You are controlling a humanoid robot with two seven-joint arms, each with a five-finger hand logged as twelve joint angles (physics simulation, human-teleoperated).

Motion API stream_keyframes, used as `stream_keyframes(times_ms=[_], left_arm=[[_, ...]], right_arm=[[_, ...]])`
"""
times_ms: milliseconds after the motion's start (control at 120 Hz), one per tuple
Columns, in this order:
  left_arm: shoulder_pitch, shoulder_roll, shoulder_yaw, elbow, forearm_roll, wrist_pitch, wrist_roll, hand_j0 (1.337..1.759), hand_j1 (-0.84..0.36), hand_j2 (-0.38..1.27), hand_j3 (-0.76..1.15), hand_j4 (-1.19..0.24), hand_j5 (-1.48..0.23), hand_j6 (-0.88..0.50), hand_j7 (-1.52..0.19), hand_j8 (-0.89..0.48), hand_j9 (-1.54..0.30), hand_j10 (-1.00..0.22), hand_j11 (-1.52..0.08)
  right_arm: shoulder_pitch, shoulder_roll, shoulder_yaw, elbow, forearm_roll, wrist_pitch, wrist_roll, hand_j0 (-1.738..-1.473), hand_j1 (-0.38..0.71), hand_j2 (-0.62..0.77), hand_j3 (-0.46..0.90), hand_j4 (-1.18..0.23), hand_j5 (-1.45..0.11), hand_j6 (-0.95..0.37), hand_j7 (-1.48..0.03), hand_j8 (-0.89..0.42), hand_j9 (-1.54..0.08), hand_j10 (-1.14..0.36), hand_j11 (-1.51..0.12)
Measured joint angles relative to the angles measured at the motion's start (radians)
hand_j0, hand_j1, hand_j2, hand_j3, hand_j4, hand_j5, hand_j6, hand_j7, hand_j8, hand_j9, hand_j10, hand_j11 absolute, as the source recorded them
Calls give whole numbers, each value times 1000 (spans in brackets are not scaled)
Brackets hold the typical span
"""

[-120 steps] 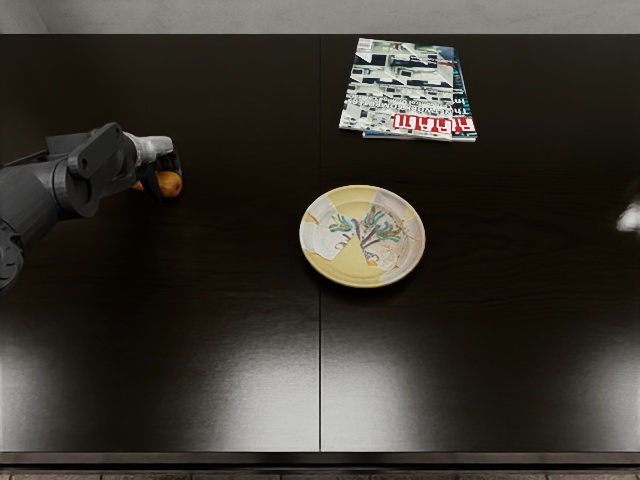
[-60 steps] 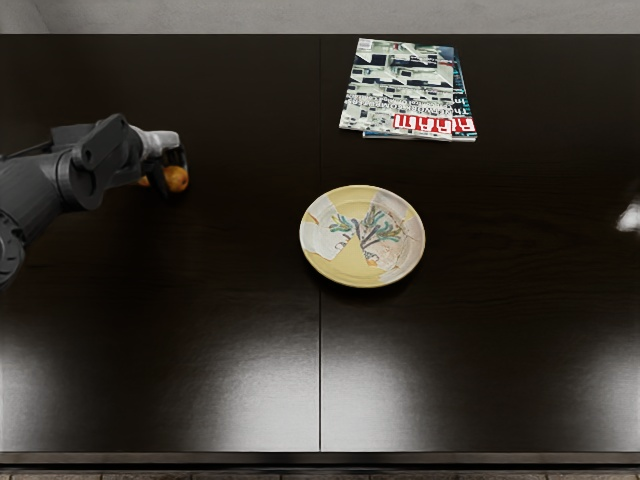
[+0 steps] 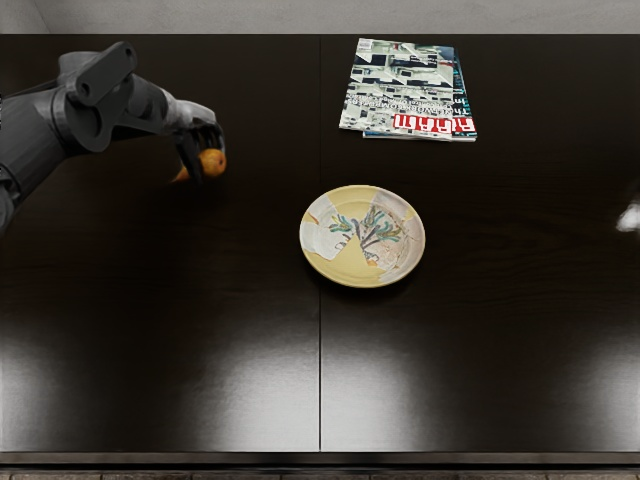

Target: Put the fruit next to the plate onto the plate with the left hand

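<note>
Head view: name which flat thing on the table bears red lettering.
The magazine stack at the far edge, red title across its cover; the round yellow plate shows only painted marks.

table (image 3: 200, 340) is super glossy dark wood, plate (image 3: 321, 262) looks like glazed ceramic, magazine (image 3: 405, 90) glossy paper, left arm (image 3: 60, 120) matte grey plastic

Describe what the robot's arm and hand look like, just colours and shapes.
The left arm is matte dark grey, built of rounded cylindrical segments with a blockier grey housing on top. It pales to lighter grey near the wrist. The left hand is black with slim fingers. No cables or markings show.
</note>
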Motion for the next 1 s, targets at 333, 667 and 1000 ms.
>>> stream_keyframes(times_ms=[333, 667, 1000], left_arm=[[-57, -18, -109, -10, -24, -21, 0, 1653, -346, 292, 1, -474, -1051, -441, -1030, -537, -1024, -735, -1028], [-85, -18, -148, -10, -79, -21, 1, 1653, -346, 300, 0, -483, -1055, -446, -1035, -544, -1024, -750, -1027], [-147, -18, -151, -153, -163, -21, 4, 1653, -361, 335, 0, -474, -1057, -439, -1033, -541, -1020, -752, -1023]], right_arm=[[0, 0, 0, 0, 0, 0, 0, -1658, -349, 0, 0, 0, 0, -1, 0, -1, 0, 0, 0], [0, 0, 0, 0, 0, 0, 0, -1658, -349, 0, 0, 0, 0, -1, 0, -1, 0, 0, 0], [0, 0, 0, 0, 0, 0, 0, -1658, -349, 0, 0, 0, 0, -1, 0, -1, 0, 0, 0]])
